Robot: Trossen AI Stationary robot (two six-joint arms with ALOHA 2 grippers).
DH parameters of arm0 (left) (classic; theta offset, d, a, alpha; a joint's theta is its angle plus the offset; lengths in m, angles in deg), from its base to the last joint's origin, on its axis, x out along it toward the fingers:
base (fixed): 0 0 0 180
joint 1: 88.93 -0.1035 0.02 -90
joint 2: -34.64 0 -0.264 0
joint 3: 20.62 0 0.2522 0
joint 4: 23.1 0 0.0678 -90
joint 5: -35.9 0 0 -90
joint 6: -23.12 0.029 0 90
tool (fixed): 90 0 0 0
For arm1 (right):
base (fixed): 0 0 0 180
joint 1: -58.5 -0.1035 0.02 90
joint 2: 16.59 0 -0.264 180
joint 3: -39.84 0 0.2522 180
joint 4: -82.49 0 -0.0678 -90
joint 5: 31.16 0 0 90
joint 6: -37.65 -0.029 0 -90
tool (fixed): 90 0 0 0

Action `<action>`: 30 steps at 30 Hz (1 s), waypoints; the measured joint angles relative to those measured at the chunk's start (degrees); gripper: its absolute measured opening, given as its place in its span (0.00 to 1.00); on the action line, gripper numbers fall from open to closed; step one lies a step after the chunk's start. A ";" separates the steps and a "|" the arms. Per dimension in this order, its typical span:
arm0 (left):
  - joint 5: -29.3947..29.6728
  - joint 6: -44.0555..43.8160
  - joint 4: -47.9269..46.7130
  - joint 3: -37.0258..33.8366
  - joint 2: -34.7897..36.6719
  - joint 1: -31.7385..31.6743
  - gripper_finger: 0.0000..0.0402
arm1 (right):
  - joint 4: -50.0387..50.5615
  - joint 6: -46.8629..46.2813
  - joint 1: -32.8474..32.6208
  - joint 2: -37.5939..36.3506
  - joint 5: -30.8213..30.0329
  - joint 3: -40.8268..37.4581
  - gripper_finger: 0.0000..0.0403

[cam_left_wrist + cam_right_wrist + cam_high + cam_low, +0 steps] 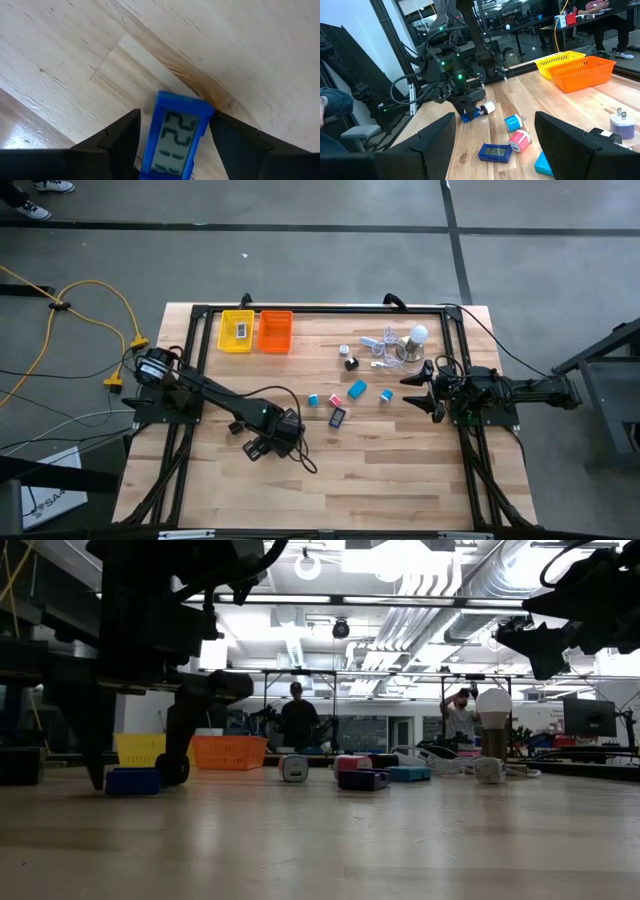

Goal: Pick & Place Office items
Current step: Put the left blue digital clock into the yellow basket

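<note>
Desk: pale wood planks, black frame.
Left pincer: low over the desk's front left, fingers apart, straddling a blue clock-like item lying flat.
Right pincer: raised at the right, wide apart, empty.
Other office items: scattered mid-desk.

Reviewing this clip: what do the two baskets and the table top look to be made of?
The yellow basket and orange basket look like moulded plastic: bright uniform colour and perforated mesh walls. The table top looks like pale butcher-block wood with a smooth, slightly glossy finish: joined strips and grain show.
</note>
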State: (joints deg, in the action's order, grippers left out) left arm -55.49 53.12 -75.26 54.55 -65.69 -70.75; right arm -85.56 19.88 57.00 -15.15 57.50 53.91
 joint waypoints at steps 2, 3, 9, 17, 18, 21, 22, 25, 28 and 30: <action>0.00 0.00 -0.07 0.00 0.00 0.00 0.55 | 0.00 -0.01 -0.01 0.01 0.00 0.00 0.64; 0.00 0.01 -0.07 0.00 0.00 0.00 0.54 | 0.00 -0.01 -0.01 0.01 0.00 0.01 0.64; 0.00 0.02 -0.15 0.00 0.00 0.00 0.54 | -0.02 0.01 0.01 0.01 0.00 0.00 0.64; -0.02 0.04 -0.17 0.00 0.00 0.01 0.50 | -0.04 0.01 0.00 0.01 0.00 -0.01 0.64; -0.02 0.03 -0.17 0.00 0.00 0.00 0.49 | -0.04 0.00 0.00 -0.01 0.00 0.01 0.64; -0.04 0.03 -0.17 0.00 0.00 0.00 0.45 | -0.07 -0.01 -0.01 0.01 0.00 -0.01 0.64; -0.07 0.00 -0.18 0.02 0.00 0.02 0.44 | -0.07 0.00 0.01 0.01 0.00 -0.01 0.64; -0.28 -0.22 -0.19 0.07 0.00 0.00 0.40 | -0.07 0.01 0.00 0.01 0.00 -0.01 0.64; -0.32 -0.25 -0.19 0.07 0.04 0.00 0.38 | -0.07 0.01 -0.01 0.01 0.00 0.00 0.64; -0.33 -0.26 -0.19 0.07 0.04 0.00 0.38 | -0.07 -0.01 -0.01 0.01 0.00 -0.01 0.64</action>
State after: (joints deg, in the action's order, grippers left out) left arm -55.82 52.85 -75.45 54.62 -65.65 -70.75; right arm -85.62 19.87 56.99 -15.14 57.50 53.90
